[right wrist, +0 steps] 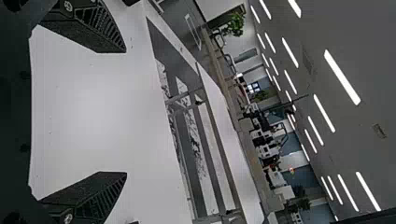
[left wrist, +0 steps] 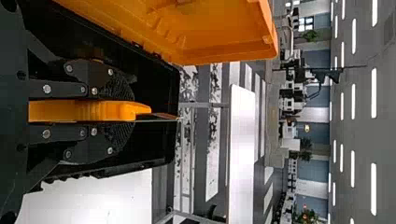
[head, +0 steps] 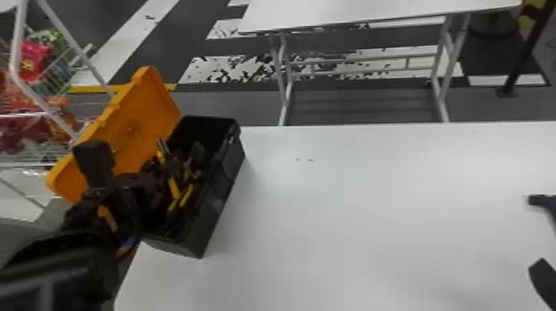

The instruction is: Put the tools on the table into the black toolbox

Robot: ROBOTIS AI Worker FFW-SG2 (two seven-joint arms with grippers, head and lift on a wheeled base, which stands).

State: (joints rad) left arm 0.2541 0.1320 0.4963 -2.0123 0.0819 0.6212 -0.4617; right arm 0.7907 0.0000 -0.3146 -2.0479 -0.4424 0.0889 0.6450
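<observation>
The left gripper [head: 163, 163] grips an orange-handled tool [left wrist: 88, 111] at the open black toolbox [head: 221, 190] – yellow-handled tools [head: 187, 196] lie inside, beside the orange lid [head: 138, 120]. The right gripper [head: 542, 236], empty, has its fingers spread above the white table [head: 351, 206].

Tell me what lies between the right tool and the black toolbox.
In the head view, bare white tabletop lies between the right tool and black toolbox.

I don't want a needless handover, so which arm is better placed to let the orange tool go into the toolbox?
Left, I'd say. The left gripper grips the orange tool at the open toolbox; the right gripper is open and empty, off over the table.
</observation>
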